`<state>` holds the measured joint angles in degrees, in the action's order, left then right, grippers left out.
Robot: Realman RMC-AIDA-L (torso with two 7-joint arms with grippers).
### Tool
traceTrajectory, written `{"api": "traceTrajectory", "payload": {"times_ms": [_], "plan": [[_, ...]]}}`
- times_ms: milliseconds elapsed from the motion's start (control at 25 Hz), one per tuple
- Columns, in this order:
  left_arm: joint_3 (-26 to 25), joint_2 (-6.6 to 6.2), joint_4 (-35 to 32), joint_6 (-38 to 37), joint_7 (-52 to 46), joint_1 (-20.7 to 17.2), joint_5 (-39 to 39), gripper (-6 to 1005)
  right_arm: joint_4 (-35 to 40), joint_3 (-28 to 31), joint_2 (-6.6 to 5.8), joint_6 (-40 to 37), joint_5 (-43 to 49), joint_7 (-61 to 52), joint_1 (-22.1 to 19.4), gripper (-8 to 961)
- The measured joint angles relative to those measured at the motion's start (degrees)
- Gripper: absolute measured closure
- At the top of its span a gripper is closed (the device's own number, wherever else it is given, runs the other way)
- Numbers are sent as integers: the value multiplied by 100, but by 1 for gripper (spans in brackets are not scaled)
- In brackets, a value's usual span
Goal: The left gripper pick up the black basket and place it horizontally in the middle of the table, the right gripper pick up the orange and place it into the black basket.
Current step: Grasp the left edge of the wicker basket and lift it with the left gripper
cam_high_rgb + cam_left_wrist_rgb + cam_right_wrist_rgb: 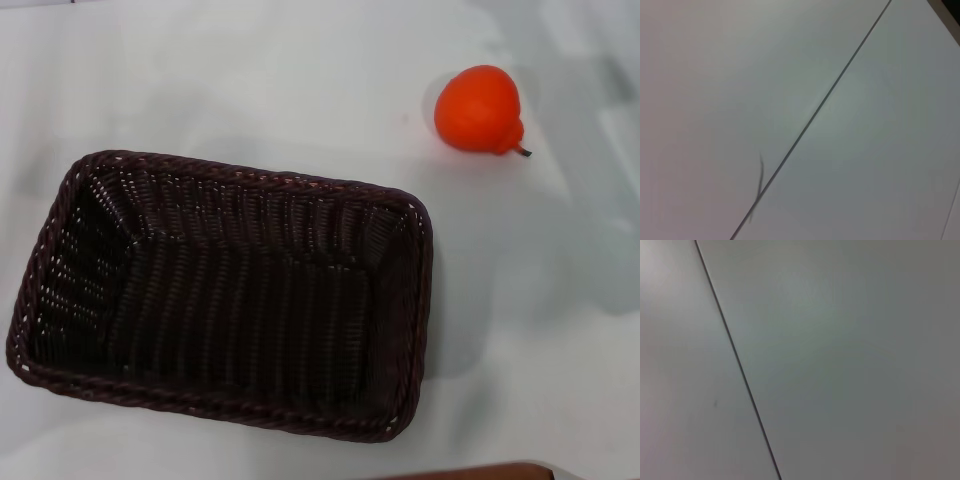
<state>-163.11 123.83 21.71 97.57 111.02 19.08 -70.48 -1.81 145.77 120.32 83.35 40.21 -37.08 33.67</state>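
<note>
On the left you have the black basket, lying flat on the table with its long side running left to right. It sits left of centre and toward the near edge, its mouth up and nothing inside. Judging from that, the basket is either not yet moved or set down a little short of the middle; you cannot settle which from here, so treat the first step as open.

Moving right, the orange rests on the table at the far right, stem pointing right and toward you. It is well apart from the basket and touches nothing, so the second step is plainly still to do.

Neither gripper shows in the head view. The left wrist view and the right wrist view give you only bare white surface crossed by a thin dark seam, so you cannot tell whether either hand is apart or together, or where it hangs.

At the near edge, right of centre, a sliver of brown edge shows. Nothing lies between the orange and the basket; the path looks free.
</note>
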Motion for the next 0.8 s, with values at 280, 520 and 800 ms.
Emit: {"api": "traceTrajectory", "payload": {"times_ms": [280, 520, 800], "plan": [[41, -14, 15, 8, -53, -1, -40, 143, 5, 66, 0, -4, -5, -1, -6, 95], [376, -103, 322, -19, -571, -19, -136, 147, 6, 76, 0, -50, -5, -27, -20, 96], [2038, -999, 1806, 18, -3434, -105, -1385, 151, 6, 75, -20, -90, -5, -214, -46, 95]]}}
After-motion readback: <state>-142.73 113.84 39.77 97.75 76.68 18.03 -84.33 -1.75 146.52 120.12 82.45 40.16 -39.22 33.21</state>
